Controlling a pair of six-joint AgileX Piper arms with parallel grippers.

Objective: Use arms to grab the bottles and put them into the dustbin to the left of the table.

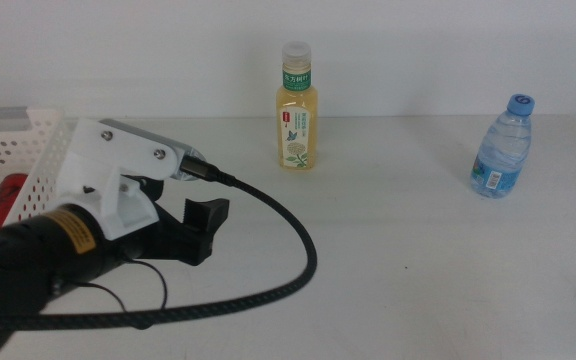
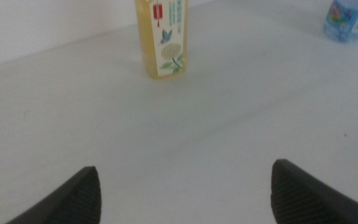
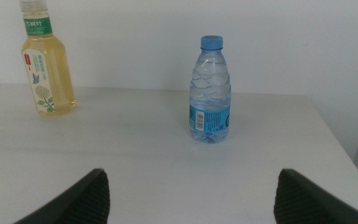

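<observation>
A yellow-drink bottle (image 1: 297, 110) with a beige cap stands upright at the back middle of the table (image 1: 398, 260). A small clear water bottle (image 1: 501, 148) with a blue cap stands at the right. My left gripper (image 1: 193, 228) hovers open over the table's left part, next to the dustbin (image 1: 23, 145), and holds nothing. In the left wrist view its jaws are spread wide and the left gripper (image 2: 185, 183) faces the yellow bottle (image 2: 161, 43). A red can (image 1: 3, 200) lies inside the dustbin. My right gripper (image 3: 191, 190) is open, empty, and faces the water bottle (image 3: 210, 93).
A black cable (image 1: 288, 250) loops from the left arm over the tabletop. The right wrist view also shows the yellow bottle (image 3: 45, 68), and the left wrist view catches the water bottle (image 2: 350, 18). The right arm is out of the middle view.
</observation>
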